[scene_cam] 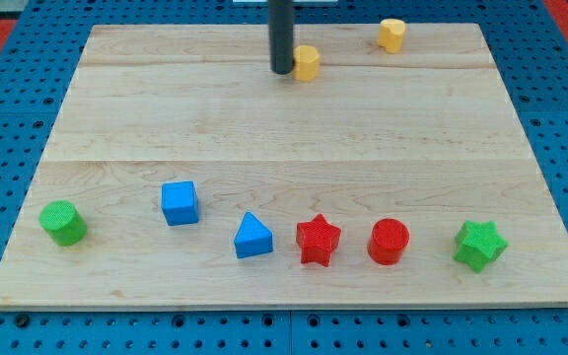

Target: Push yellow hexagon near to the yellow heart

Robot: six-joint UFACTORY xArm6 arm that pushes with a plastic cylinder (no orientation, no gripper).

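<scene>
my tip (282, 71) is down on the wooden board (264, 138) in the upper middle of the frame, rod coming straight down from the top edge. no fingers or jaws on this rig, just the plain rod end, so nothing to open or close

yellow hexagon (307, 62) sits just right of the tip, touching it or all but touching; can't tell which from this angle. the rod covers a sliver of its left edge

yellow heart (392, 35) is further right and a bit higher, near the board's top edge, upper right of centre. clear gap of bare wood between hexagon and heart, they're near but apart. shape of the heart is hard to read at this size, reads as a small rounded yellow block

everything else is lined up along the lower part of the board, well apart from the tip:
- green cylinder (63, 222) lower left, near the left edge
- blue cube (179, 203) right of it, slightly higher
- blue triangle (253, 237) lower centre
- red star (318, 240) just beside the triangle on its right
- red cylinder (390, 241) right of the star
- green star (480, 245) lower right

none of the lower row touch each other

board lies on a blue perforated table (8, 108) visible all round its edges
</scene>
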